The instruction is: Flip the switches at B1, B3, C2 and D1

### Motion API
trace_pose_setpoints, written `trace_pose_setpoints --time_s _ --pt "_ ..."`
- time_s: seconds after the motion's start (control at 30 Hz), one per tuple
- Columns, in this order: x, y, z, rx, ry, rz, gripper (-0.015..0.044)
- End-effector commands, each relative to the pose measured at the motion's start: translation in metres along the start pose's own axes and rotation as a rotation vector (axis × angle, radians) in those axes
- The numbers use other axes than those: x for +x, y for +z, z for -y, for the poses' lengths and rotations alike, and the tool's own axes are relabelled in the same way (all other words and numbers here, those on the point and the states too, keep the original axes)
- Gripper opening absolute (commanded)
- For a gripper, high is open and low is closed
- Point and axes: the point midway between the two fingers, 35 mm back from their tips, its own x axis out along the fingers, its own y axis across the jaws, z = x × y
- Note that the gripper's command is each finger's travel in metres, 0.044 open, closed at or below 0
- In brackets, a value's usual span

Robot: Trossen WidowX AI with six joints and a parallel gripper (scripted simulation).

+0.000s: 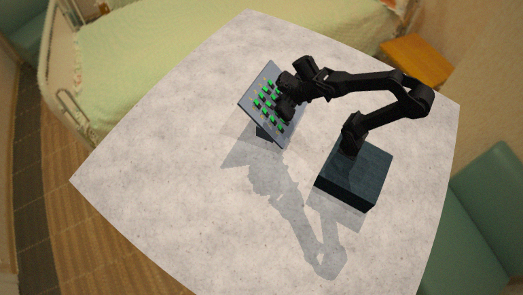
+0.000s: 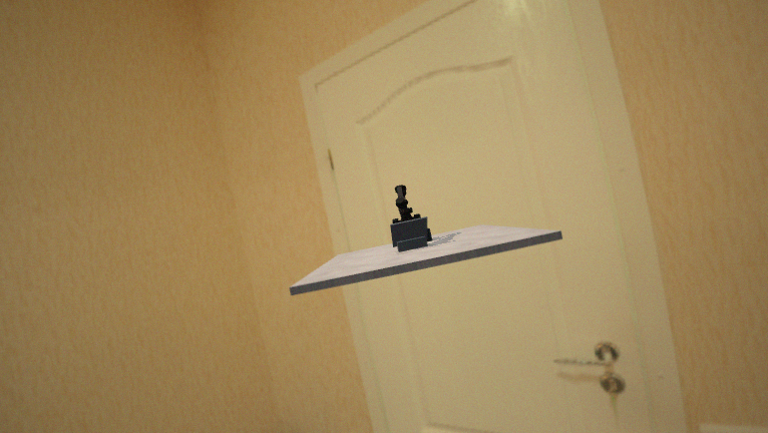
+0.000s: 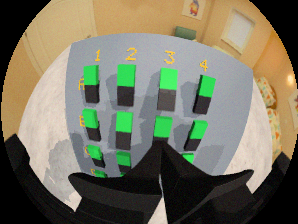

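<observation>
The tilted blue-grey panel [image 1: 271,68] [image 2: 409,227] [image 3: 150,45] carries rows of green-and-black rocker switches. My gripper [image 3: 158,144] is shut and empty. In the wrist view its tips are over the black lower half of switch B3 [image 3: 163,126]; whether they touch it I cannot tell. Switch B1 [image 3: 90,119] [image 1: 264,110] and switch D1 [image 3: 100,174] [image 1: 280,127] show at the left; D1 is mostly hidden in the wrist view. Switch C2 [image 3: 123,159] is partly covered by the fingers. C3 and much of row D are hidden. Which ends are raised is hard to tell.
Switch A3 [image 3: 168,79] is above B3, switch B2 [image 3: 124,121] to its left and switch B4 [image 3: 199,129] to its right. The panel stands on the grey table [image 1: 157,175] [image 2: 354,263], in front of the arm's dark base block [image 1: 361,175].
</observation>
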Motion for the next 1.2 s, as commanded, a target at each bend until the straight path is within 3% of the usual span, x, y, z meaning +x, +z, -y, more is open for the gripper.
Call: trace_pose_setpoints --time_s 0.0,0.3,0.83,1.0,1.17 --pt "-0.001 0.0 0.0 0.0 0.0 -0.001 0.0" --pt "-0.064 0.002 0.0 0.004 -0.003 -0.029 0.0" --pt "-0.064 -0.019 -0.034 0.006 0.0 -0.031 0.0" --pt "-0.034 -0.018 -0.034 0.006 0.0 -0.051 0.0" --pt "-0.03 -0.019 -0.034 0.006 0.0 -0.054 0.0"
